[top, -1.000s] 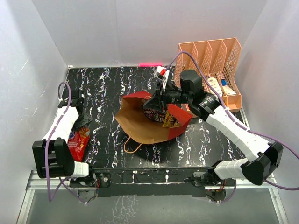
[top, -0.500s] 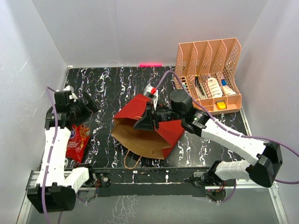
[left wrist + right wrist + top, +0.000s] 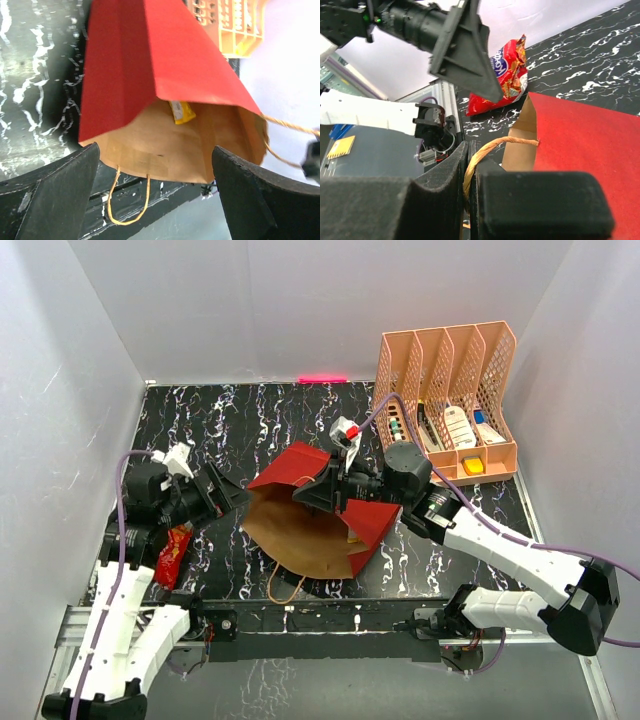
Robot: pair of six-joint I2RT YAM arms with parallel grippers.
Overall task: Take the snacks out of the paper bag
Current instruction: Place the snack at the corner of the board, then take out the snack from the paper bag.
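Black marbled counter (image 3: 240,420) bears the paper bag (image 3: 300,532), cord handle (image 3: 496,145) pinched in the right hand (image 3: 330,490), seemingly tilting its mouth toward the wide-spread left hand (image 3: 222,498).

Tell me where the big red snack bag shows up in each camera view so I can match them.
Top external: the red snack bag is at the far left, a little below the middle.
Left wrist: not in it.
Right wrist: the bag is in the upper middle, beyond the rim of the paper bag.
Shared landmark: the paper bag shows in all three views.
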